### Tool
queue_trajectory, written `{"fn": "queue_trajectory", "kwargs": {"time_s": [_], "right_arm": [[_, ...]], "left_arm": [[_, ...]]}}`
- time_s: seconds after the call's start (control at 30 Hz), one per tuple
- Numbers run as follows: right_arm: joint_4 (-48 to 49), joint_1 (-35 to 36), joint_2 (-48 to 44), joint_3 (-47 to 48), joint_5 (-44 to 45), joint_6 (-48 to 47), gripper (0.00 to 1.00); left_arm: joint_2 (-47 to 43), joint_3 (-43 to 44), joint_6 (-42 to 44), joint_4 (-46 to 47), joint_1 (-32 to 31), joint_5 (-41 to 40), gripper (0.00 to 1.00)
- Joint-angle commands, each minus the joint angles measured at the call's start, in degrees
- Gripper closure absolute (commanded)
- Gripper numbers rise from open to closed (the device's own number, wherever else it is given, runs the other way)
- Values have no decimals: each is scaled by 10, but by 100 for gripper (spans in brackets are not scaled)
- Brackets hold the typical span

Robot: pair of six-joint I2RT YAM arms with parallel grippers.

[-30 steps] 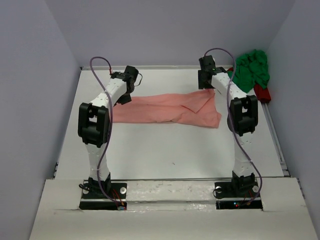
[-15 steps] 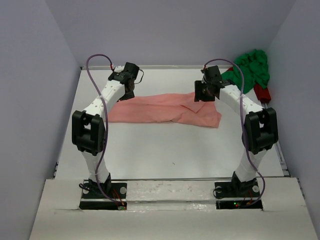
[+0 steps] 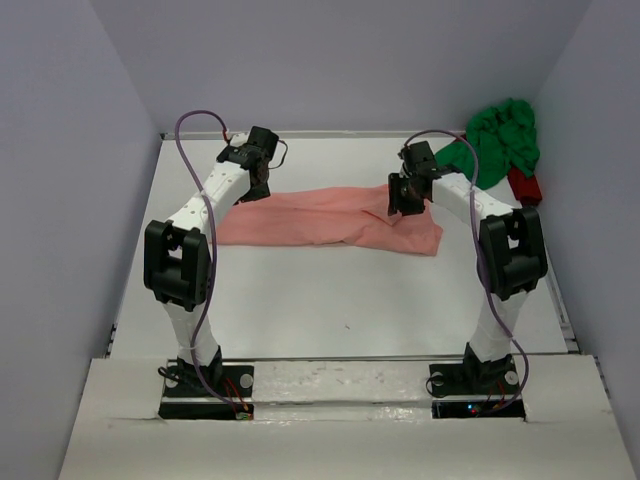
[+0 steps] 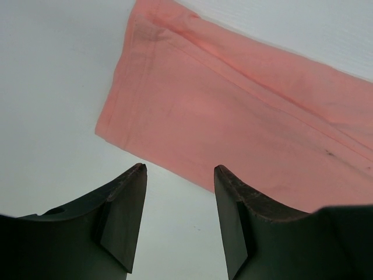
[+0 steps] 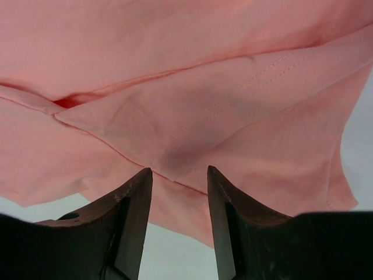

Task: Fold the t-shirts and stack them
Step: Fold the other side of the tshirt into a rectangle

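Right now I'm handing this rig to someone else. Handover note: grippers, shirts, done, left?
Left gripper: open, empty, over the left end of the salmon pink t-shirt.
Right gripper: open, empty, over the folded flap at its right end.
It lies flat as a long band across the table; the green t-shirt is bunched in the far right corner.
Done: pink folded lengthwise, it seems. Left: finish folding pink, fold green, stack both.

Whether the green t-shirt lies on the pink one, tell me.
No: the green t-shirt sits bunched in the far right corner, and the pink t-shirt lies spread with nothing green on it.
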Motion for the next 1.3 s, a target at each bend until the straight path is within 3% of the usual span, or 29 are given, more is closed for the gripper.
{"fn": "queue_trajectory", "kwargs": {"time_s": [0.0, 0.7, 0.83, 0.87, 0.93, 1.27], "right_arm": [[12, 3, 2, -8, 14, 9, 52], [13, 26, 42, -5, -4, 14, 56], [13, 31, 44, 0, 5, 14, 70], [13, 31, 44, 0, 17, 16, 85], [13, 37, 41, 1, 42, 17, 99], [5, 81, 48, 25, 163, 9, 100]], "left_arm": [[-3, 5, 9, 5, 0, -1, 39], [6, 7, 9, 3, 0, 4, 39], [6, 4, 11, 6, 0, 3, 39], [7, 2, 11, 7, 1, 4, 39], [8, 0, 11, 9, 0, 6, 39], [11, -4, 9, 13, -3, 5, 40]]}}
